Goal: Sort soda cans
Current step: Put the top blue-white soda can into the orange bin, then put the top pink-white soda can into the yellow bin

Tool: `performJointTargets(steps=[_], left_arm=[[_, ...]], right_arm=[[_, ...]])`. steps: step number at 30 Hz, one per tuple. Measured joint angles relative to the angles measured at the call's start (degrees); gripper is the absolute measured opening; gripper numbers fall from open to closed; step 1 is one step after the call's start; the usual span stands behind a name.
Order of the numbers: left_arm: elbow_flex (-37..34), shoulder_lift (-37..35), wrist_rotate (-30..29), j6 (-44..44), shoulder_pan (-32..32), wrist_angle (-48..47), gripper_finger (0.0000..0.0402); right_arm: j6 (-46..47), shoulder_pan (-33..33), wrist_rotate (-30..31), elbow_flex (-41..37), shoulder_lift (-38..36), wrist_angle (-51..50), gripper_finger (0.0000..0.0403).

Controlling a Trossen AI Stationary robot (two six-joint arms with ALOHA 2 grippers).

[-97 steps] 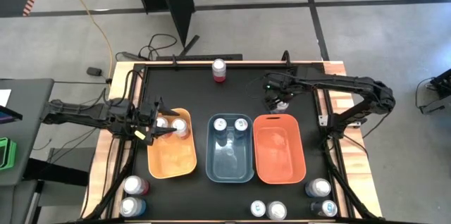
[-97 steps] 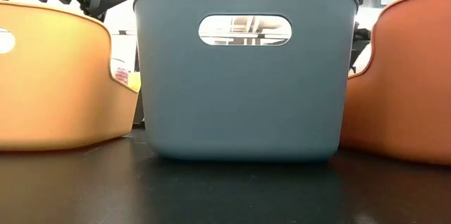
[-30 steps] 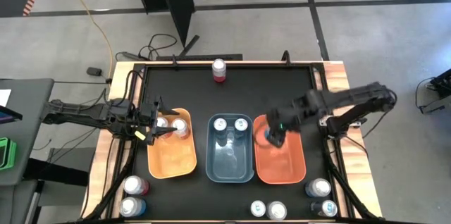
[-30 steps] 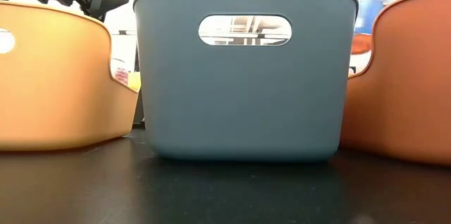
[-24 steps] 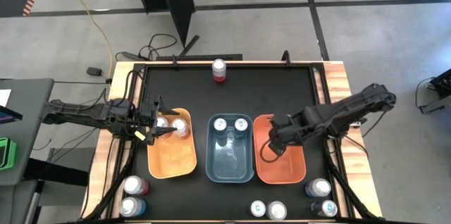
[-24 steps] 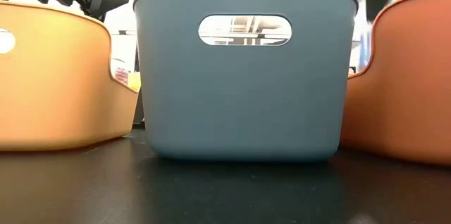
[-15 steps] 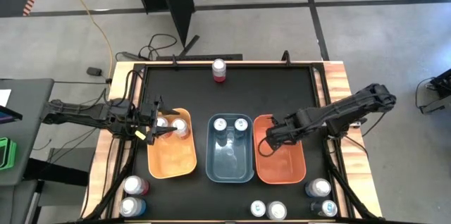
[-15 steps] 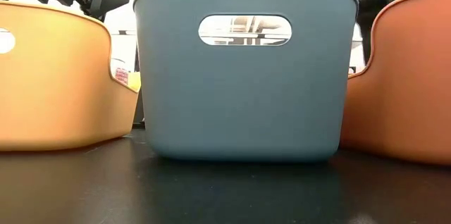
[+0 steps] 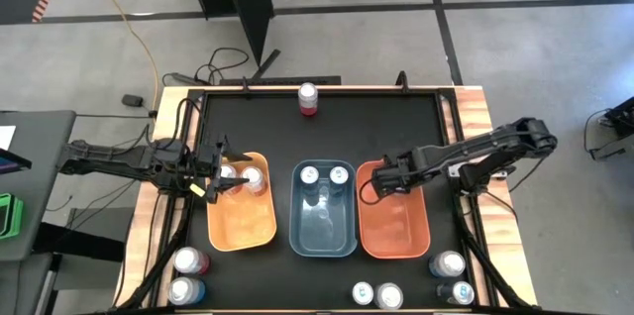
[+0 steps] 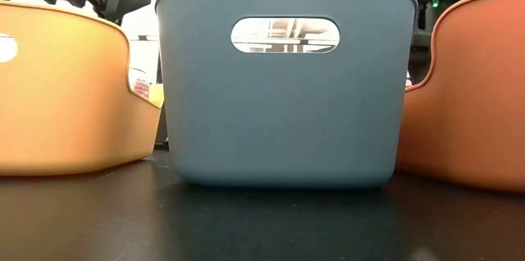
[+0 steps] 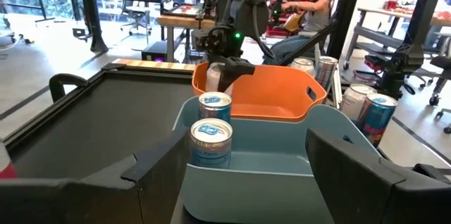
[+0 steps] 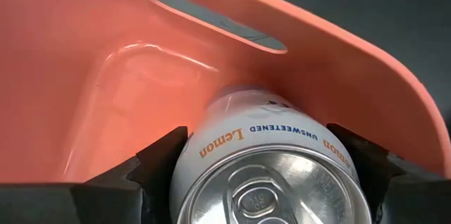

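My right gripper (image 9: 369, 189) reaches down into the far end of the red-orange bin (image 9: 396, 231), shut on a white soda can (image 12: 271, 175) with a silver top. My left gripper (image 9: 224, 182) hangs level and open over the far end of the orange bin (image 9: 243, 224), nothing between its fingers; two cans (image 9: 253, 177) stand in that bin's far end. Two blue cans (image 11: 211, 138) stand in the blue bin (image 9: 323, 221). A red can (image 9: 308, 99) stands at the table's far edge. Several more cans (image 9: 188, 262) stand along the near edge. My right gripper pinches the white can by its round side wall just under the top rim (image 12: 194, 155), one finger (image 12: 156, 164) on each side. The fingers come from above, pointing steeply down. The can stays upright by the bin's far wall; its bottom is hidden, so whether it rests I cannot tell.
The three bins stand side by side mid-table, close together. Loose cans stand at the near left (image 9: 183, 291), near middle (image 9: 376, 296) and near right (image 9: 451, 263). The black tabletop (image 9: 357, 127) beyond the bins holds only the red can. A person sits in the room beyond.
My right gripper has gone down with the white can into the far end of the red-orange bin, and its wrist has rolled on the way. The can stays in the hold.
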Motion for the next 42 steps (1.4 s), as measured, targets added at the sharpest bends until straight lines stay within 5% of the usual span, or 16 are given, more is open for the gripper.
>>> performJointTargets(steps=[3,9,28,35,42], left_arm=[[0.0,0.0,0.0,0.0,0.0,-0.3,0.0279],[0.0,0.0,0.0,0.2,0.0,-1.0,0.0279],[0.0,0.0,-4.2,0.2,0.0,-1.0,0.0279],[0.0,1.9,-9.0,-1.8,0.0,2.1,0.0279],[0.7,13.5,-16.4,-1.5,1.6,15.8,0.0279]], right_arm=[[-0.2,0.0,-0.1,0.0,0.0,0.3,0.0296],[-2.5,0.0,-0.1,0.0,0.0,0.4,0.0385],[-14.3,0.3,1.7,15.1,0.0,-8.6,0.0386],[-28.3,1.4,12.2,20.2,0.0,1.0,0.0384],[-51.7,-3.3,18.6,20.6,0.0,21.5,0.0384]])
